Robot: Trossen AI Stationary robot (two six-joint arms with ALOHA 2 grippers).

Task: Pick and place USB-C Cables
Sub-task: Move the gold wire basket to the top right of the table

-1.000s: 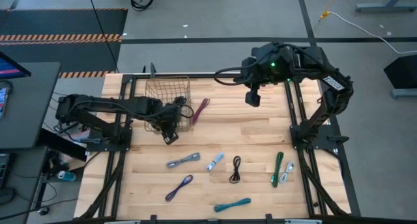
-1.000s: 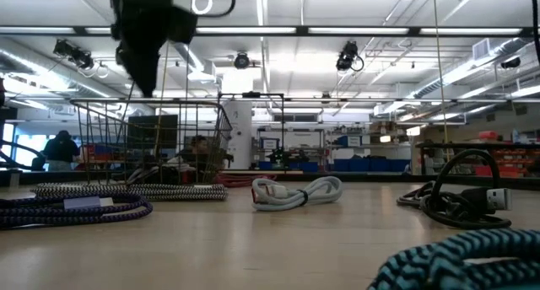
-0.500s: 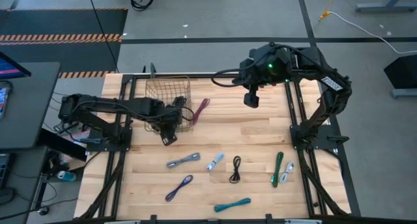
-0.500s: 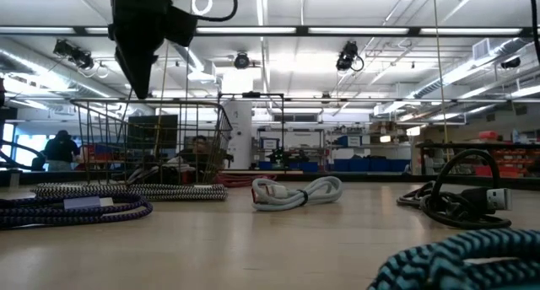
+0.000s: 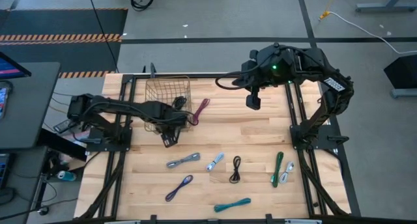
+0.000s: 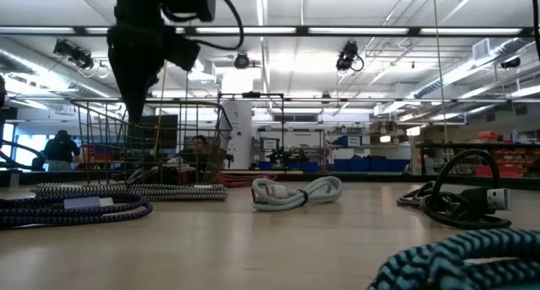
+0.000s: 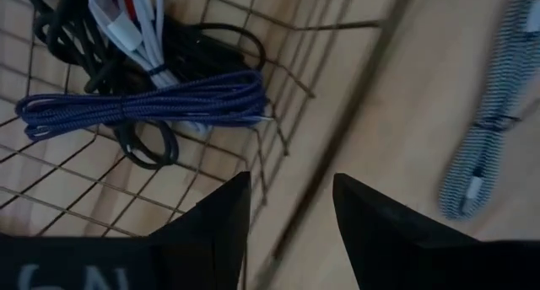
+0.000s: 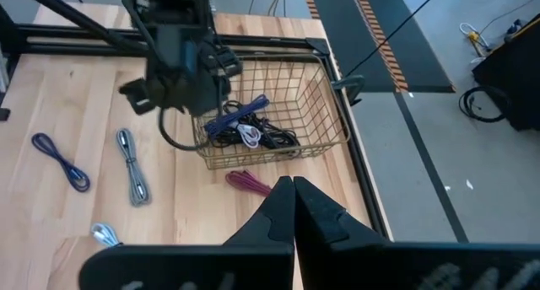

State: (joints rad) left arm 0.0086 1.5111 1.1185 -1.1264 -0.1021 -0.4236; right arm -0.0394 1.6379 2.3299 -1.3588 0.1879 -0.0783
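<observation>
The wire basket [image 5: 168,101] stands at the table's far left. It holds a purple cable [image 7: 143,104], black cables [image 7: 76,37] and a white one [image 7: 126,24]. My left gripper [image 5: 170,138] hovers open over the basket's near right corner [image 7: 291,214], holding nothing; in the low view it hangs pointing down [image 6: 135,104]. A maroon cable [image 5: 201,111] lies right of the basket. On the near table lie grey-silver [image 5: 183,161], white [image 5: 215,161], black [image 5: 236,168], green [image 5: 279,168], purple [image 5: 178,187] and teal [image 5: 232,204] cables. My right gripper [image 5: 253,101] waits raised and shut [image 8: 293,193].
A small silver cable [image 5: 288,170] lies beside the green one. Black frame rails run along the table's left and right sides [image 5: 296,113]. The bare wood in the table's middle [image 5: 241,129] is free. People show far off in the room behind [image 6: 61,148].
My left gripper has sunk a little beside the basket, and its arm has stretched slightly toward the right. The cables lie as before.
</observation>
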